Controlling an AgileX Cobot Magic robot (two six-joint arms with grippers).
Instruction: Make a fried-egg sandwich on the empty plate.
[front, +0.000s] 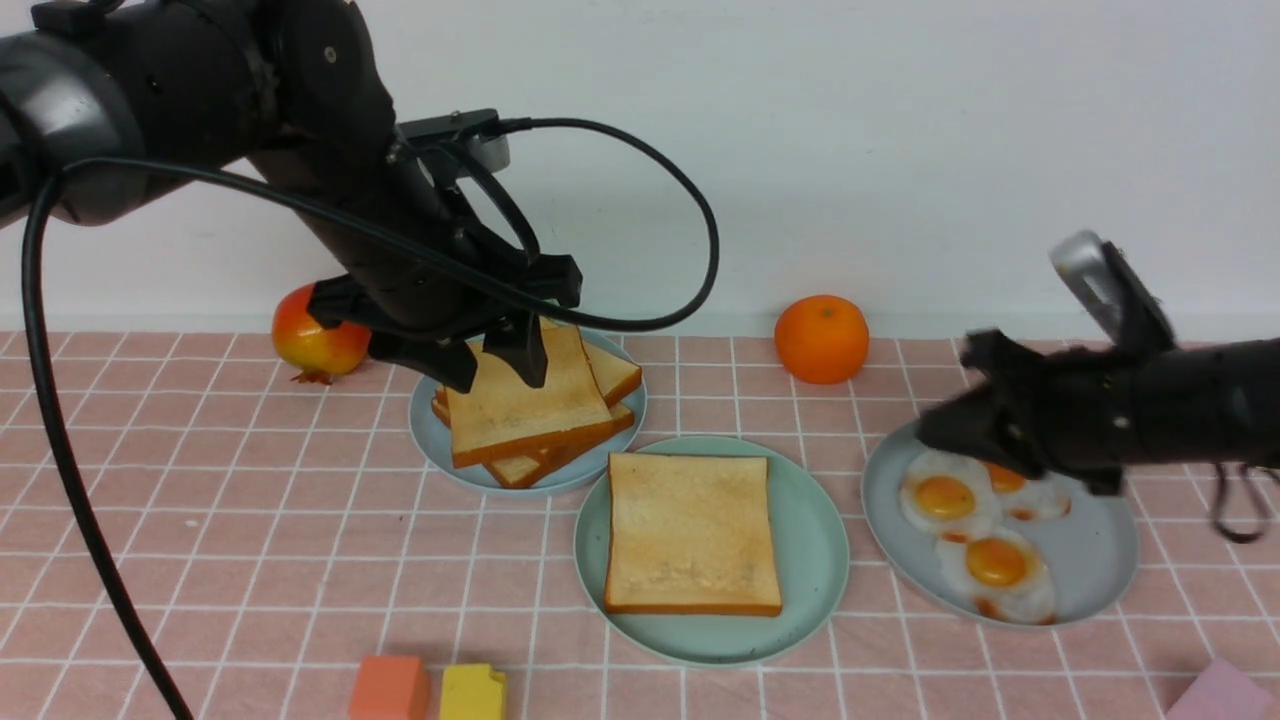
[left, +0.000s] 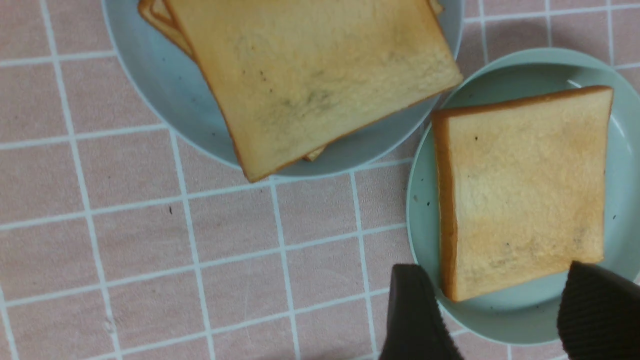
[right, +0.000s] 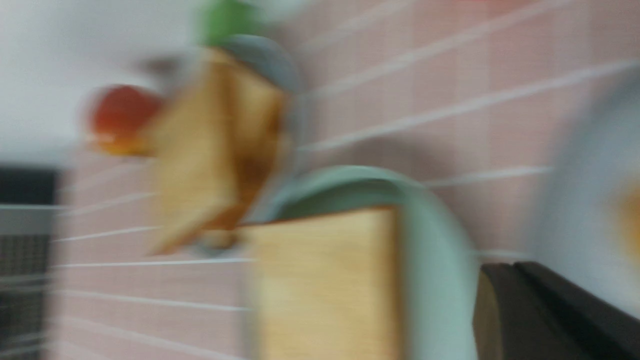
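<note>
Lying on mint-green plate (front: 818, 552): one toast slice (front: 692, 530), no egg yet.
Fried eggs (front: 975, 545): on grey-blue plate (front: 1100, 560); I judge them thin, floppy, slick; pinch a white rim.
Left jaws: wide apart, empty.
Right jaws: blurred over eggs; I cannot tell.

1. Right gripper (front: 965, 432): was motion-blurred; jaw stance could not be read.
2. Rear fried egg (front: 1035, 495): lay partly hidden under that gripper.
3. Orange block (front: 388, 690), yellow block (front: 472, 692), pink block (front: 1222, 695): were cut by the front view's lower edge.
4. Red fruit (front: 312, 345): was partly hidden behind the left arm (front: 200, 90).
</note>
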